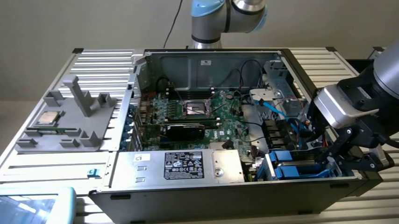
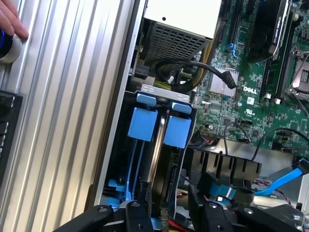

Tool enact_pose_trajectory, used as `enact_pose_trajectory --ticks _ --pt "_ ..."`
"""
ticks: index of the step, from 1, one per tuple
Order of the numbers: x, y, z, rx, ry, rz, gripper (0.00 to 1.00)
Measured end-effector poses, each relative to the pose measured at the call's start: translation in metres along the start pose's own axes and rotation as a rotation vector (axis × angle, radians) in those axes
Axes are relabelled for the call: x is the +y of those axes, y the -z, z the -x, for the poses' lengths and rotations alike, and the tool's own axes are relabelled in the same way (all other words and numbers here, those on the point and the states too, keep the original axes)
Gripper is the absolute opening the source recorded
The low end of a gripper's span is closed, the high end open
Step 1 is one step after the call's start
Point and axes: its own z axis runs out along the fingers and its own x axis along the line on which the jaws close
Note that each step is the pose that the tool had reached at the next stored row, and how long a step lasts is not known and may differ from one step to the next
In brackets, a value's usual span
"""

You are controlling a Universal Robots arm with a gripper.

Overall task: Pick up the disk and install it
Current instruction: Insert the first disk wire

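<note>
I hold the black robot gripper [image 2: 174, 216] over the disk in its bright blue plastic carrier [image 2: 177, 131] — slotted in the grey metal drive bay [image 2: 159, 90] — claw state: part open

The table [image 1: 103, 63] I work over is ribbed silver metal. An open case [image 1: 187, 70] lies flat on it and takes up the middle. On the exterior view's left, a grey holder [image 1: 84, 100] sits on the ribs just beside the case. A blue-rimmed touchscreen [image 1: 34, 205] shows at that view's lower left corner. In my wrist view, a person's hand [image 2: 12, 21] rests on the ribs, touching a round blue-ringed knob [image 2: 7, 46].
</note>
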Motion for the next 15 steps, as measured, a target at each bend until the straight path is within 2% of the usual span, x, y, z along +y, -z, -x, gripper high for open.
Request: enact_pose_trajectory --ticks 4,10,15 --pt "-0.0019 -0.0012 -0.0007 -0.0088 0.013 0.0037 0.44" --pt "-0.0021 -0.0030 -0.0011 -0.0311 0.028 0.0097 0.44" --pt "-0.0033 -0.0040 -0.0016 -0.0360 0.034 0.0195 0.44"
